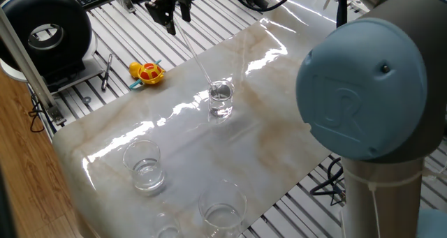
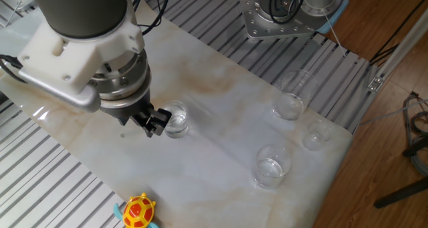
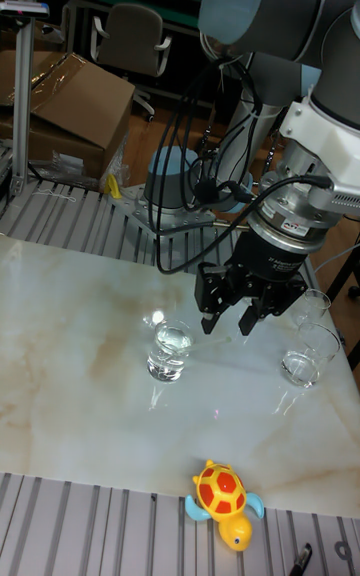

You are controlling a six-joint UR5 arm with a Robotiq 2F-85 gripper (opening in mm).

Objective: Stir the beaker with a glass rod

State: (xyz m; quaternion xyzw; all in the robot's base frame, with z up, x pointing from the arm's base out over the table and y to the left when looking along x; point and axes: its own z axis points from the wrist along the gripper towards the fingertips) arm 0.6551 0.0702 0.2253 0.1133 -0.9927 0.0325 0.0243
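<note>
The beaker (image 1: 221, 100) stands near the middle of the marble slab (image 1: 279, 147) and holds clear liquid. It also shows in the other fixed view (image 2: 175, 120) and the tall fixed view (image 3: 170, 349). The glass rod (image 1: 194, 58) slants from my gripper (image 1: 170, 20) down and to the right, with its lower end inside the beaker. My gripper is partly open at the rod's upper end, up and to the left of the beaker. Its fingertips (image 2: 155, 123) sit well above the beaker's rim. From the tall fixed view the gripper (image 3: 228, 324) hangs right of the beaker, and the rod barely shows.
Two wider glasses (image 1: 143, 165) (image 1: 222, 210) stand near the slab's front edge. A yellow and red toy turtle (image 1: 147, 72) lies off the slab on the slatted table. A black round device (image 1: 45, 32) sits at the far left. The arm's base (image 2: 287, 14) is on the near side of the slab.
</note>
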